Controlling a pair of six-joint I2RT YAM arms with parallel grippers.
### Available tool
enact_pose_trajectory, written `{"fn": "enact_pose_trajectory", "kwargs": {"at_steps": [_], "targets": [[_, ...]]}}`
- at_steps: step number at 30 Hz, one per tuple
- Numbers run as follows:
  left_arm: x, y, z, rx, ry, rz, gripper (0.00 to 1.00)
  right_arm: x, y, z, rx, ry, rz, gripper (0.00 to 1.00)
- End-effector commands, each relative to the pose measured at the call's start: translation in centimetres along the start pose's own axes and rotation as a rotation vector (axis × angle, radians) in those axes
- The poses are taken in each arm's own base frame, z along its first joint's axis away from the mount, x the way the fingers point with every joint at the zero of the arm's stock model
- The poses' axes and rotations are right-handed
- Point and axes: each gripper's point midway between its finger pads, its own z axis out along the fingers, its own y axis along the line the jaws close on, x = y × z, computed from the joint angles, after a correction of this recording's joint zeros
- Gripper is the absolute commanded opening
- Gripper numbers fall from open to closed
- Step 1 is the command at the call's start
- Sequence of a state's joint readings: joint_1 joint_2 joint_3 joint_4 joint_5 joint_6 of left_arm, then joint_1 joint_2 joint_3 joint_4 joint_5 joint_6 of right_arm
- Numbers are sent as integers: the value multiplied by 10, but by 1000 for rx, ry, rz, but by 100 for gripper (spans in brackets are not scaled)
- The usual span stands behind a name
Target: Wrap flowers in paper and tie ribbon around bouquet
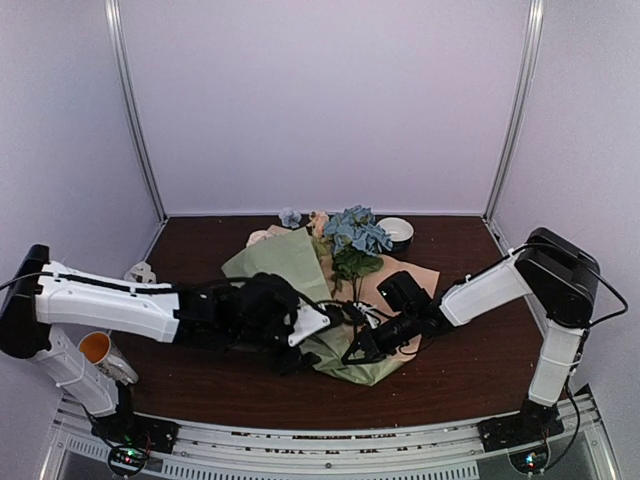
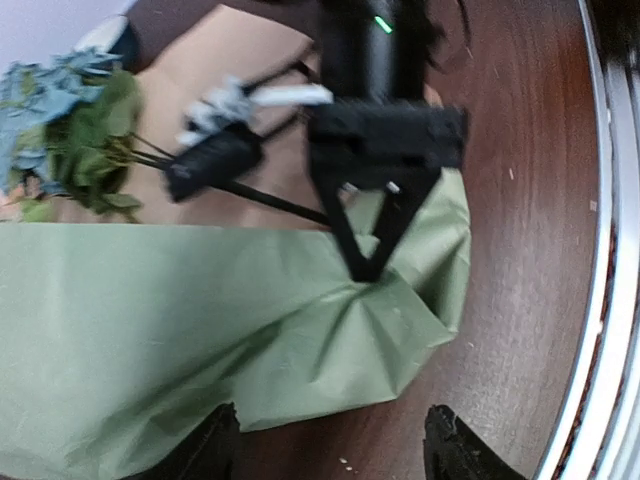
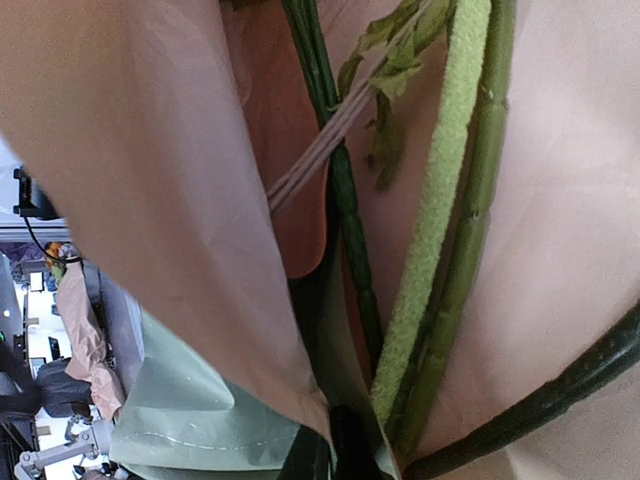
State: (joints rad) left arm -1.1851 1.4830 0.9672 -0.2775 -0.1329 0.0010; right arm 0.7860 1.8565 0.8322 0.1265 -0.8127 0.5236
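**Left arm open over the loose green flap, right arm pinning the stem end**

My left end effector point(image 2: 332, 440) stands part open with nothing between its fingers. It hovers just above the near edge of the paper point(image 2: 150, 320), whose green face spreads out ahead of it and to its left. This arm is the nearer one to that free flap, so I judge the next fold is its job.

The bundle's long axis runs from the flowers point(image 1: 358, 235) at the far side of the counter point(image 1: 470, 370) down toward the arms. A fold would therefore have to go across the axis, toward the right.

My right end effector point(image 2: 368, 268) is closed to a point on the paper's near corner. Creases fan out from its tip, so I take it to be pinching the sheet there.

The overhead view gives the whole lay but hides the left fingers. The left wrist view shows my open jaws and the right tip. The right wrist view best shows the stems point(image 3: 345, 200) lying against the tan inner face. I cannot find the ribbon.
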Motion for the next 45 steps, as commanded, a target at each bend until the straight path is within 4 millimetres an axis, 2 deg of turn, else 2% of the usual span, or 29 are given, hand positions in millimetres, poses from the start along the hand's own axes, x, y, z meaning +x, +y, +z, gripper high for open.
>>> {"fn": "enact_pose_trajectory", "kwargs": {"at_steps": [1, 6, 10, 13, 20, 26, 28, 29, 34, 38, 42, 45], "targets": [[14, -7, 36, -42, 128, 211, 66, 1, -8, -1, 28, -41, 23, 1], [15, -22, 56, -13, 139, 343, 68, 2, -7, -2, 18, -66, 39, 1], [14, -38, 63, 32, 106, 397, 58, -1, -8, -4, 26, -98, 54, 0], [10, -50, 66, 52, 74, 457, 56, -4, -8, -8, 45, -124, 53, 0], [10, -52, 77, 42, 66, 496, 51, -7, -4, -14, 53, -152, 53, 0], [6, -60, 78, 74, 33, 508, 20, -10, 0, -16, 45, -161, 57, 0], [6, -65, 76, 96, 23, 517, 4, -11, 1, -18, 48, -164, 60, 0], [8, -69, 74, 116, 19, 529, 0, -10, 0, -19, 56, -166, 61, 0], [38, -77, 67, 185, 98, 599, 0, -12, -7, -28, 91, -185, 76, 0], [44, -87, 62, 259, 126, 623, 0, -7, -10, -25, 91, -164, 86, 0], [60, -92, 60, 323, 235, 629, 0, 0, -17, -22, 97, -154, 116, 0], [65, -98, 54, 365, 273, 647, 0, 0, -24, -30, 137, -172, 106, 0]]}}
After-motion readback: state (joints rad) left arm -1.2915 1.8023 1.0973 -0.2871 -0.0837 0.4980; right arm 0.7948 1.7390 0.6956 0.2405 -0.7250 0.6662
